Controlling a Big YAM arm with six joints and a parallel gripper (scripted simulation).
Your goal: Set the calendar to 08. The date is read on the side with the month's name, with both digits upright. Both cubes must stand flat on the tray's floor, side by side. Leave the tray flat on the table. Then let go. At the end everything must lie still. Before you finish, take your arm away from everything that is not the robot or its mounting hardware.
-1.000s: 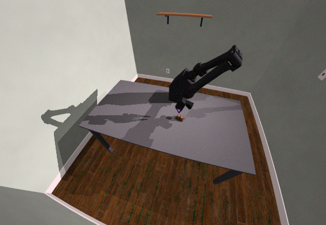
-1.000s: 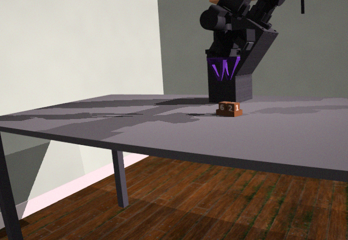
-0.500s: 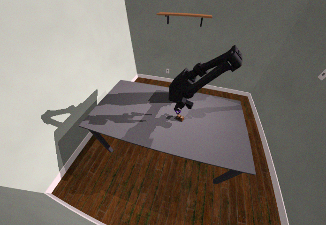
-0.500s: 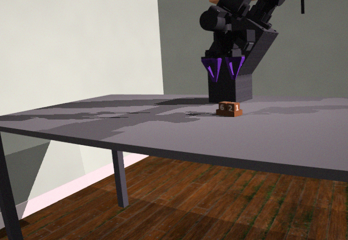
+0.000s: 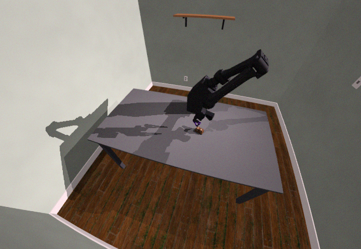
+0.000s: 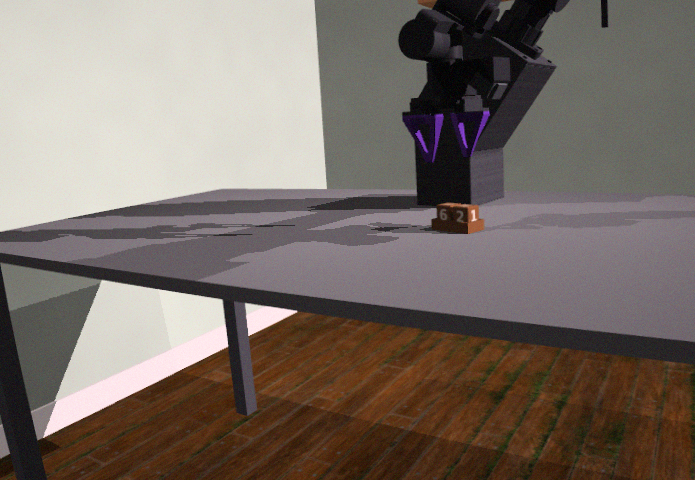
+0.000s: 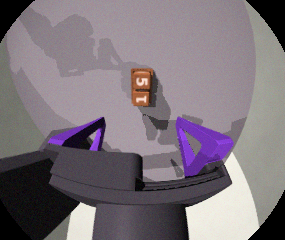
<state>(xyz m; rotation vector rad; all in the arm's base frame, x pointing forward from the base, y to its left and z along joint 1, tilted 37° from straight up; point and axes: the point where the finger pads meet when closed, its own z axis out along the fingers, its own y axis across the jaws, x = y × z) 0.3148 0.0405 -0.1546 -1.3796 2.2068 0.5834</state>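
Observation:
The small brown calendar point(image 5: 198, 132) stands on the grey table: a low tray point(image 6: 457, 226) with two brown cubes side by side in it. In the exterior view the cube faces toward the camera read 6 point(image 6: 443, 214), 2 point(image 6: 459, 215) and 1 point(image 6: 473, 215). In the wrist view the cubes' point(image 7: 142, 88) top faces read 5 and 1. I cannot see the month's name. My gripper point(image 6: 446, 135) hangs well above the cubes with its purple fingers wide open and nothing between them. It also shows in the wrist view point(image 7: 142, 142) and in the top view point(image 5: 197, 122).
The arm's dark base point(image 6: 458, 181) stands on the table just behind the calendar. The table's left edge point(image 5: 98, 129) and front edge point(image 5: 186, 168) are far from the tray. A wooden shelf point(image 5: 204, 16) hangs on the back wall.

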